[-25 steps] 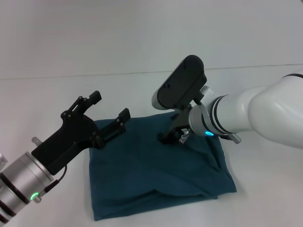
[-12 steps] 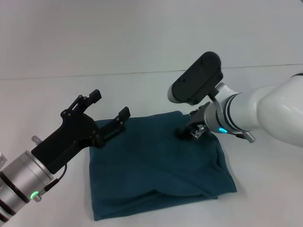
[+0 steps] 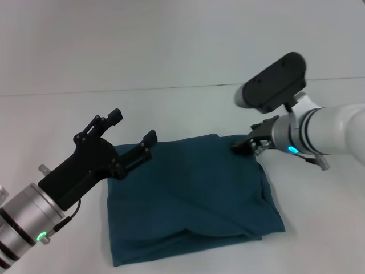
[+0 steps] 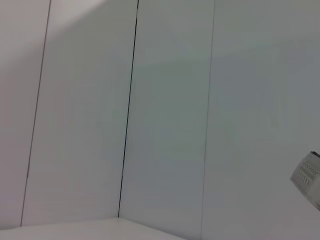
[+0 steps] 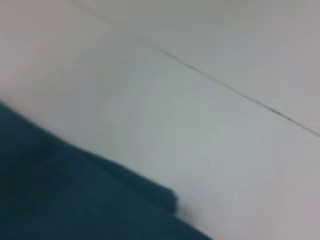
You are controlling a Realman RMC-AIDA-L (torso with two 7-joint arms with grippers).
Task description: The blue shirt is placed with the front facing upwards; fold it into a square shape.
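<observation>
A bare lab-like test space: plain white table, seamed white wall panels.

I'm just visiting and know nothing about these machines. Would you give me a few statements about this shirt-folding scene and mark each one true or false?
1. The blue shirt lies folded into a compact, roughly square shape on the white table. True.
2. The left claw is shut on the shirt. False: its fingers stand apart at the shirt's far left corner, gripping nothing.
3. The right claw is at the shirt's far right corner. True.
4. The shirt's chest lettering is showing. False: only plain blue fabric is visible.
5. The shirt hangs in the air. False: it rests on the table.
</observation>
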